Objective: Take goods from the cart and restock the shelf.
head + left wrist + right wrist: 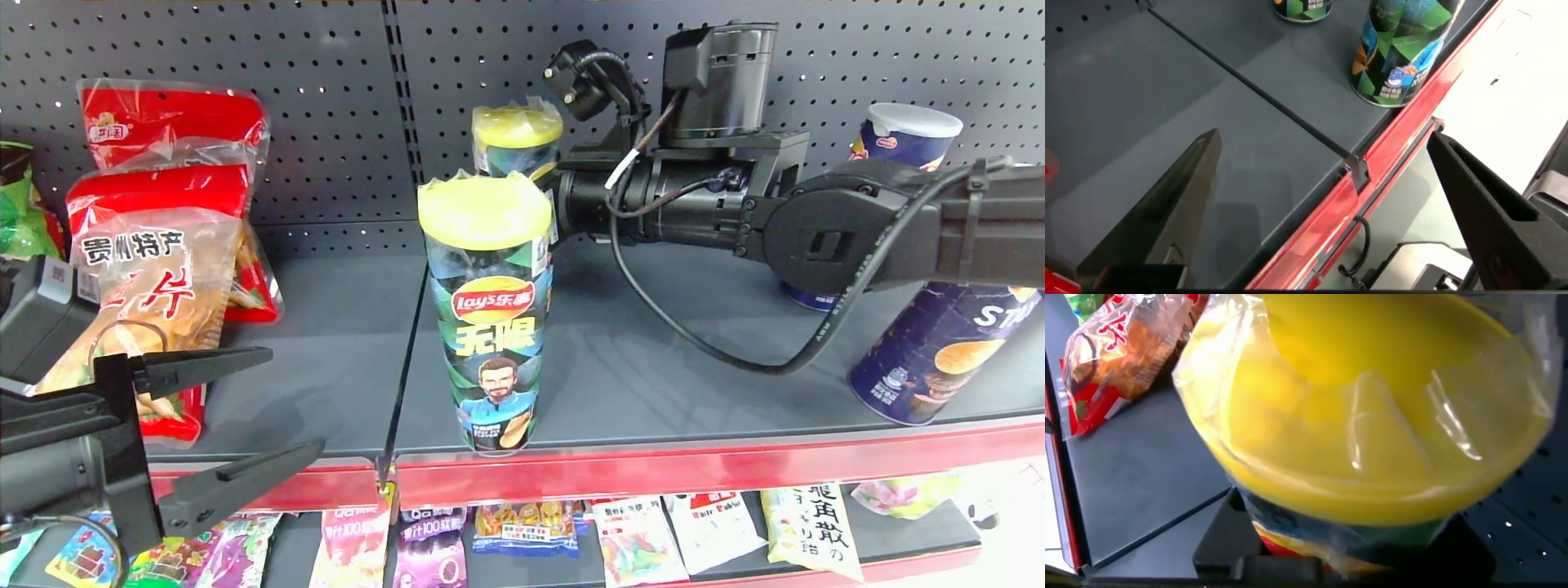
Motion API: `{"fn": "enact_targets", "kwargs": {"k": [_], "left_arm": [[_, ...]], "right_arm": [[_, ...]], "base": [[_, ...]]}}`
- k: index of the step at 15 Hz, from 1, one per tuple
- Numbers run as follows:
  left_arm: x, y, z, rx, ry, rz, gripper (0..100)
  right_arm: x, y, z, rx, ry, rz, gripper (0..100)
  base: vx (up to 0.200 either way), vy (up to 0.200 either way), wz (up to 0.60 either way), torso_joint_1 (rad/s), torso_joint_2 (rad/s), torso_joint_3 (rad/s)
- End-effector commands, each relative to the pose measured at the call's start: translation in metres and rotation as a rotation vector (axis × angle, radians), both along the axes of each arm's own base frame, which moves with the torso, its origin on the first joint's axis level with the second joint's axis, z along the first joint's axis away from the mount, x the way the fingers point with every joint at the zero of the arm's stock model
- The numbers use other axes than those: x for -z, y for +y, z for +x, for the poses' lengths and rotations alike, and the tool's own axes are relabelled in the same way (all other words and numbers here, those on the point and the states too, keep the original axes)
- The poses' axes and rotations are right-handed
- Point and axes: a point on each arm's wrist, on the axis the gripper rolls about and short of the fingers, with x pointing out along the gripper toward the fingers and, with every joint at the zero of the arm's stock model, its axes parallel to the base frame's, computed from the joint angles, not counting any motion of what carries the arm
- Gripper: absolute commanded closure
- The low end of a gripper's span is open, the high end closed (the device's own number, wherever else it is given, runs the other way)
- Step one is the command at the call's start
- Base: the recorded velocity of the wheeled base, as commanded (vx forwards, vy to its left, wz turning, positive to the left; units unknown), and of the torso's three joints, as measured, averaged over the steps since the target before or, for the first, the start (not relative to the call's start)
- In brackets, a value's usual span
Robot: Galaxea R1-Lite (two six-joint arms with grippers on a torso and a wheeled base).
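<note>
Grey shelf (637, 367), pegboard (326, 122) behind: right gripper (553, 175) clamps the rear yellow-lidded can (517, 135) behind the front can (490, 310). Left gripper (295, 400) hangs spread wide at the shelf's lip.

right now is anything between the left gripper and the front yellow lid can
Only the thin shelf divider, which runs front to back between the open left gripper and the front can. Otherwise just bare shelf lies between them.
</note>
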Motion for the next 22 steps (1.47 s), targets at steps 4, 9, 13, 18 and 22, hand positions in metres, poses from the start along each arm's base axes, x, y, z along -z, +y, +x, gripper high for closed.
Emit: {"fn": "enact_targets", "kwargs": {"k": [4, 9, 13, 18, 22], "left_arm": [[0.0, 0.0, -0.001, 0.0, -0.002, -0.001, 0], [0.0, 0.0, -0.001, 0.0, -0.004, -0.001, 0], [0.006, 0.0, -0.002, -0.001, 0.019, 0.006, 0], [0.007, -0.001, 0.008, -0.027, 0.03, 0.022, 0], [0.004, -0.005, 0.019, -0.02, 0.031, 0.03, 0]], "right_arm": [[0.001, 0.007, -0.002, -0.014, 0.0, 0.001, 100], [0.003, 0.006, -0.002, -0.005, 0.012, 0.002, 0], [-0.001, -0.008, -0.019, 0.033, 0.031, -0.007, 0], [0.012, -0.045, -0.061, 0.091, 0.096, -0.073, 0], [0.025, -0.07, -0.074, 0.157, 0.145, -0.102, 0]], "base": [[0.0, 0.0, 0.0, 0.0, 0.0, 0.0], [0.0, 0.0, 0.0, 0.0, 0.0, 0.0], [0.0, 0.0, 0.0, 0.0, 0.0, 0.0], [0.0, 0.0, 0.0, 0.0, 0.0, 0.0], [0.0, 0.0, 0.0, 0.0, 0.0, 0.0]]}}
